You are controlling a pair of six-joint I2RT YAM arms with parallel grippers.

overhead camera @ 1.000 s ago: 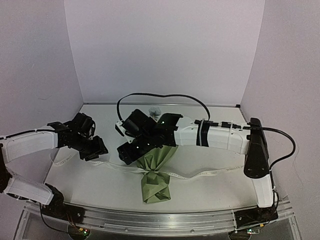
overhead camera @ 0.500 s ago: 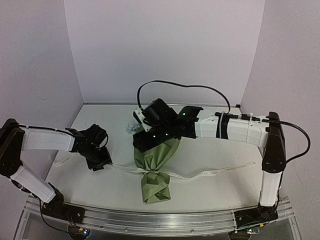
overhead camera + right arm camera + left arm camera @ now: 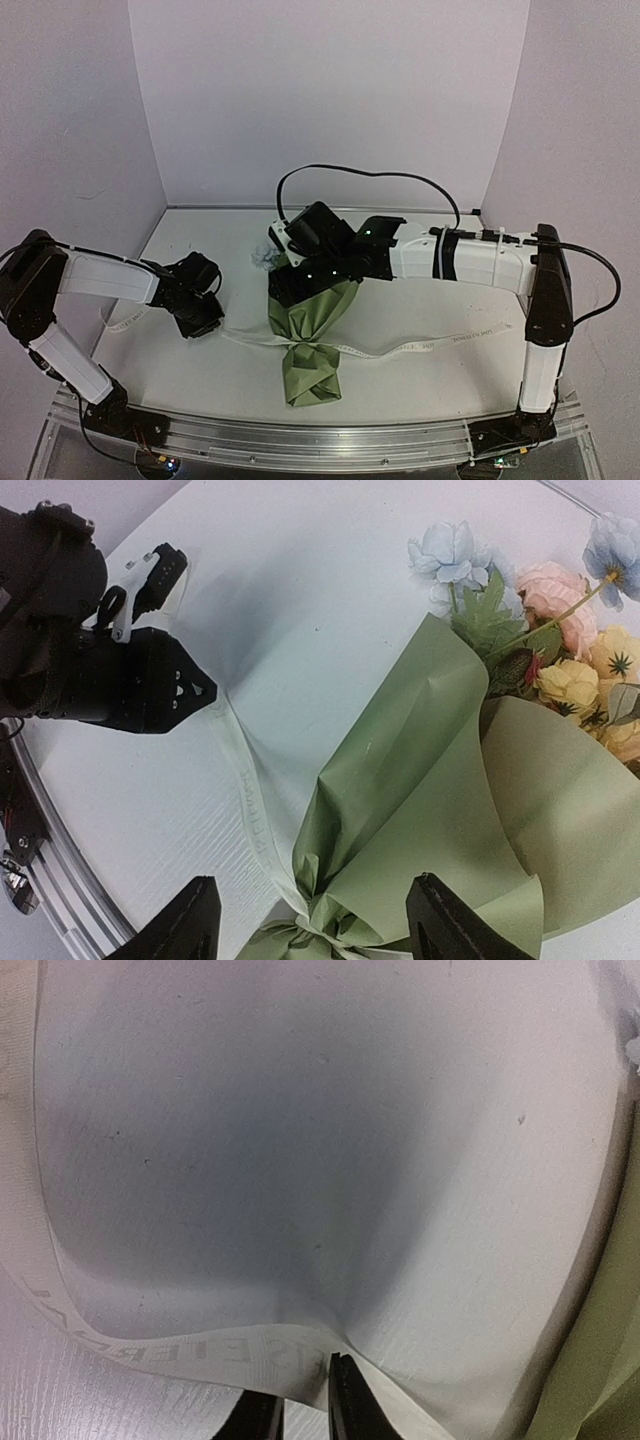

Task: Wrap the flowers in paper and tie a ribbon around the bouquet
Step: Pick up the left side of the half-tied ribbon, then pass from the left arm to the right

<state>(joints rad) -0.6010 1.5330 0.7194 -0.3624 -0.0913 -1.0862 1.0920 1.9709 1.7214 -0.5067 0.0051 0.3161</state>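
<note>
Ribbon [image 3: 400, 349] crosses the waist of the bouquet [image 3: 312, 330] at table centre. The left gripper [image 3: 207, 325] pinches its nine-o'clock tail, likely to draw it across. The right gripper [image 3: 315, 910] hovers spread above the bouquet, seemingly ready to steady it.

1. A white tabletop [image 3: 440, 385] with a faint wood grain, evenly lit;
2. Plain pale lilac walls close it on three sides: back wall [image 3: 330, 100], left wall [image 3: 70, 130], right wall [image 3: 590, 130];
3. An aluminium rail [image 3: 330, 447] runs along its near edge.
</note>
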